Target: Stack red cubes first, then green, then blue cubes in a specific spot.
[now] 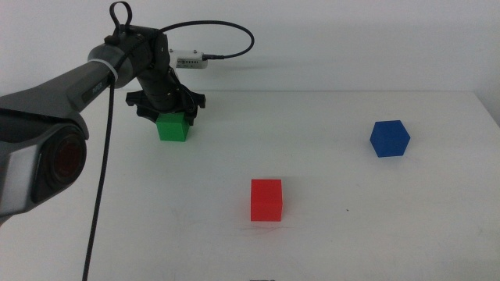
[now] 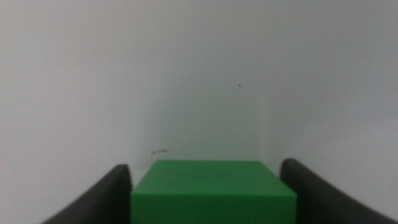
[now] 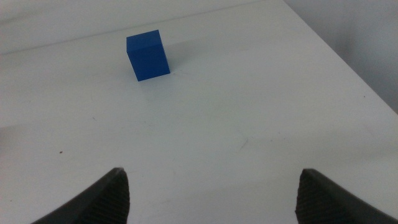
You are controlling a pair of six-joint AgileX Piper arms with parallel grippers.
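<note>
Your left gripper point(image 1: 173, 117) straddles the matte green cube point(image 1: 173, 128) at the table's point(image 1: 328, 242) far left, jaws unclenched with slim gaps; red cube point(image 1: 266, 200) sits centre, blue cube point(image 1: 389, 138) right.

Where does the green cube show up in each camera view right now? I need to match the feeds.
Middle view: green cube at upper left, on the table under the left tool.
Left wrist view: green cube at the bottom centre, between that tool's two dark jaws, a small gap on each side.
Right wrist view: not in it; only the blue cube.
Shared landmark: the white table.
</note>
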